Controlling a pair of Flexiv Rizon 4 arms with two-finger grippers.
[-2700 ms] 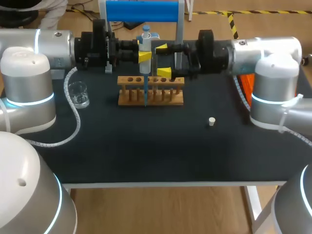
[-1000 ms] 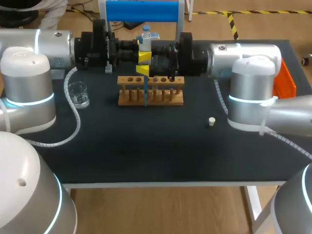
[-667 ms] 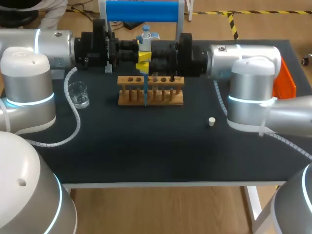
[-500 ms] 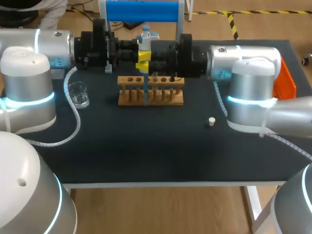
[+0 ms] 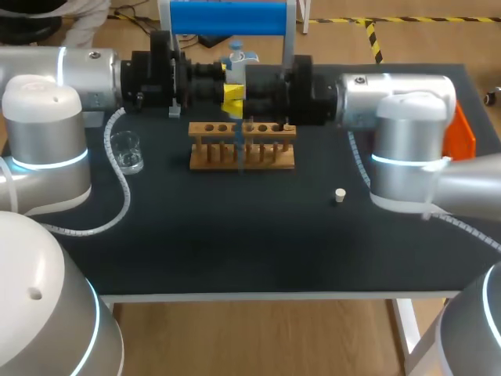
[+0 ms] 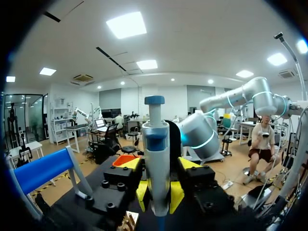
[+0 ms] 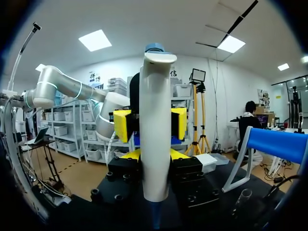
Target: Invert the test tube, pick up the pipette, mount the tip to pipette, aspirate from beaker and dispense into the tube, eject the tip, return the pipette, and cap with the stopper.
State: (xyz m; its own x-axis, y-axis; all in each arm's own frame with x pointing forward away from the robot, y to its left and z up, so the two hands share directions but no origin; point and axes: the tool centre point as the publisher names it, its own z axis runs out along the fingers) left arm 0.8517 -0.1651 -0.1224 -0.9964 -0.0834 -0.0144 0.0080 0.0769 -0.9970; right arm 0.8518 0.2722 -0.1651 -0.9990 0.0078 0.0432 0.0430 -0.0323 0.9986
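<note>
Two arms meet over the back of a matte black bench point(image 5: 235, 235), both at one upright pipette point(image 5: 234, 61). The left gripper point(image 6: 159, 166) is letting go of the pipette's smooth white barrel between its blocky black fingers with yellow tips. The right gripper point(image 7: 154, 155) grips the same barrel from the opposite side. In the head view the yellow tips of both bunch into one small patch against the barrel. The pipette is a slim plastic cylinder with a blue cap on its plunger, and it narrows to a thin blue point. It hangs above a pale wooden rack point(image 5: 243, 157), a low frame of slim posts whose top rail is drilled with a row of round holes.

A small clear glass beaker point(image 5: 125, 150) stands on the bench to the left of the rack, well apart from it. A stubby off-white stopper point(image 5: 340, 195) sits alone on the dark surface, to the right of the rack and nearer the front edge. A stand with a round blue crossbar point(image 5: 227, 17) rises behind the grippers.
</note>
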